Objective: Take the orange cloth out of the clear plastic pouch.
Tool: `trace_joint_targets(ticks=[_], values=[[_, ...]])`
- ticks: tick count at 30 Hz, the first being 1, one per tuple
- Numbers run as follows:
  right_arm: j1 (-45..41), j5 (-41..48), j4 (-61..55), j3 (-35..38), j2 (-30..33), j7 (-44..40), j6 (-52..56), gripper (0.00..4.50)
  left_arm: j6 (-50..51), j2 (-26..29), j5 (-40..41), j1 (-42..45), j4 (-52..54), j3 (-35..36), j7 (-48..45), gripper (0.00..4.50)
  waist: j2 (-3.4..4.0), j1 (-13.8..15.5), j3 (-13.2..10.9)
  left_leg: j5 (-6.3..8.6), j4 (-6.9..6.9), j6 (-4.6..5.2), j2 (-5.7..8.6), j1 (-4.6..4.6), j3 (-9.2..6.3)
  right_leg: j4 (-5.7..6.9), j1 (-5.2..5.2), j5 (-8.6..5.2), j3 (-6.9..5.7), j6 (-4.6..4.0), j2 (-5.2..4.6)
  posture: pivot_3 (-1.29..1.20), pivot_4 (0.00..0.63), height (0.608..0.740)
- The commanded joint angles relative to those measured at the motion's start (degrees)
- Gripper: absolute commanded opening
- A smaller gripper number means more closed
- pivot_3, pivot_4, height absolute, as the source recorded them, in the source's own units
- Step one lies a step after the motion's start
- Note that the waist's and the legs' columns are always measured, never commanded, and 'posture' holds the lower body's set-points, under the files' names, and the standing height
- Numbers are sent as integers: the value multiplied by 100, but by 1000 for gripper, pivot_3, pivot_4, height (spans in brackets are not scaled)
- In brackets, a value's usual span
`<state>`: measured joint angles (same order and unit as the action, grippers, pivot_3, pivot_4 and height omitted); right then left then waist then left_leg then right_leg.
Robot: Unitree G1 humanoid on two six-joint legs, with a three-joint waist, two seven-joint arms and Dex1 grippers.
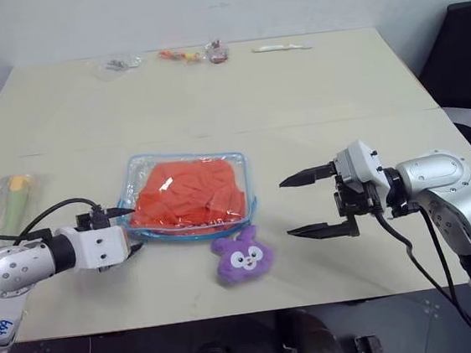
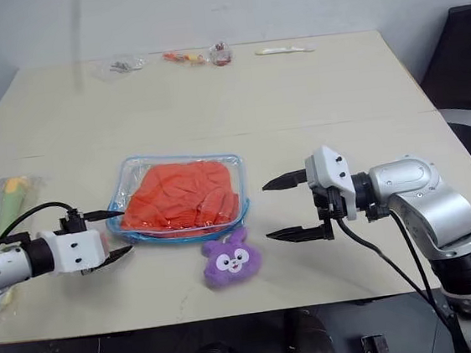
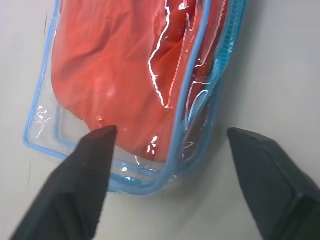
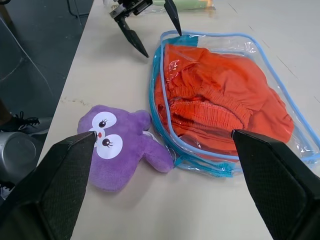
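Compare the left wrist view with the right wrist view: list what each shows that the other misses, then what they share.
Left wrist view alone: the pouch's corner close up, with one finger of the open left gripper over it and the other beside it on the table.

Right wrist view alone: the purple plush beside the pouch, the floor past the table edge, and the fingers of the open right gripper wide apart.

Both: the orange cloth inside the blue-edged pouch, the left gripper and the table.

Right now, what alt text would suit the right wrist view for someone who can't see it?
An orange cloth lies inside a clear plastic pouch with blue edging on a pale table. A purple bunny plush lies against the pouch, and an open black end effector hovers beyond.
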<state>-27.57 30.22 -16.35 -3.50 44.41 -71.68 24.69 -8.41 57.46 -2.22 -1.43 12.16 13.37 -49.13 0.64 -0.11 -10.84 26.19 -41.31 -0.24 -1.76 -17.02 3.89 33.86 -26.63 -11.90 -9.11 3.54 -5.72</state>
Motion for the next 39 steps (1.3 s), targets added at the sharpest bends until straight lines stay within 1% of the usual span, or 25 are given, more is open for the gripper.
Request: trace_joint_targets(ticks=[1, 2, 4, 7, 9, 10, 12, 14, 17, 20, 24, 27, 29, 34, 37, 39], values=[[14, -11, -63, 101, 27, 0, -133, 4500, 1114, 11, 1265, -173, 1019, 656, -374, 4486, 0, 2, 0, 0, -1, 0, 0, 0, 0, 1, 0, 0, 1, 0, 0, 0, 150, 740], [31, -7, -64, 116, 45, -12, -139, 4500, 1764, 80, 1854, -198, 1360, 822, -511, 4486, 0, 11, 0, 0, -1, 0, -1, 0, -1, 0, 0, 0, 2, 0, -1, 0, 150, 740], [39, 24, -87, 147, 79, -24, -116, 4500, 2684, 215, 2621, -178, 1813, 1047, -668, 4486, 0, 13, 0, 0, -4, 0, -1, 2, -6, 0, 0, 0, 0, 0, -3, 0, 150, 740], [57, 28, -102, 146, 92, -20, -118, 4500, 3901, 469, 3856, 169, 2342, 1025, -717, 4486, 1, 15, -1, 0, -4, -1, 0, 0, -6, 1, 3, 0, 3, 0, -3, 0, 150, 740], [73, -40, -101, 121, 97, -1, -179, 4500, 4421, 516, 4416, 573, 2517, 627, -676, 4486, 2, 17, -1, 1, -5, -2, 1, 0, -9, 0, 7, 0, 3, 0, -3, 0, 150, 740], [84, -97, -95, 107, 94, 23, -235, 4500, 4580, 478, 4475, 793, 2507, 322, -653, 4486, 2, 15, 0, 1, -5, -2, 2, 1, -8, 1, 11, 0, 6, 0, -4, 0, 150, 740], [104, -286, -61, 55, 76, 92, -409, 4500, 4778, 236, 4371, 1253, 2337, -379, -579, 4486, 5, 9, 1, 1, -4, -3, 3, 1, -7, 1, 17, 0, 6, 0, -2, 0, 150, 740], [125, -468, -50, 4, 61, 153, -563, 4500, 4964, -7, 4258, 1569, 2163, -916, -499, 4486, 6, 2, 2, 0, -4, -4, 5, 1, -3, 3, 17, 0, 8, 0, 1, 0, 150, 740], [168, -631, -94, -35, 71, 209, -678, 4500, 4894, -224, 3791, 1769, 2042, -1730, -594, 4486, 6, -4, 2, 0, -3, -6, 4, 0, 0, 2, 15, 0, 9, 0, 6, 0, 150, 740], [203, -561, -219, 32, 72, 277, -558, 4500, 4496, -304, 3095, 1806, 1941, -2277, -577, 4486, 7, -12, 2, 0, -3, -7, 3, -1, 2, 0, 13, 0, 10, -1, 10, 0, 150, 740], [283, -593, -339, 38, 48, 416, -539, 4500, 4426, -615, 2520, 1912, 1703, -2702, -295, 4486, 6, 14, 2, -1, -6, -8, 3, -2, 1, 1, 16, 0, 12, -1, 10, 0, 150, 740], [296, -791, -336, -105, -86, 552, -750, 4500, 4353, -937, 2121, 1898, 1599, -2869, 67, 4486, 6, 19, 2, -1, -9, -8, 4, -2, 0, 0, 17, 0, 12, -1, 9, 0, 150, 740], [280, -922, -301, -192, -173, 619, -889, 4500, 4404, -1117, 2027, 1853, 1597, -2861, 215, 4486, 6, 18, 2, -1, -9, -8, 4, -3, -1, 0, 17, 0, 12, -1, 8, 0, 150, 740], [175, -1389, 39, -466, -360, 685, -1457, 4500, 4372, -1284, 1907, 1581, 1719, -2822, 308, 4486, 6, 8, 2, -1, -9, -8, 3, -1, 0, 2, 17, 0, 13, -1, 8, 0, 150, 740], [20, -1618, 408, -597, -519, 743, -1744, 4500, 4371, -1339, 1959, 1443, 1806, -2722, 341, 3963, 6, 12, 2, -1, -9, -8, 2, -1, -1, 3, 17, 0, 13, -1, 8, 0, 150, 740], [-85, -1761, 657, -655, -606, 761, -1934, 4500, 4316, -1296, 1972, 1348, 1866, -2649, 276, 3306, 6, 8, 2, -1, -10, -8, 2, -1, -1, 3, 16, 0, 12, -1, 7, 0, 150, 740]])
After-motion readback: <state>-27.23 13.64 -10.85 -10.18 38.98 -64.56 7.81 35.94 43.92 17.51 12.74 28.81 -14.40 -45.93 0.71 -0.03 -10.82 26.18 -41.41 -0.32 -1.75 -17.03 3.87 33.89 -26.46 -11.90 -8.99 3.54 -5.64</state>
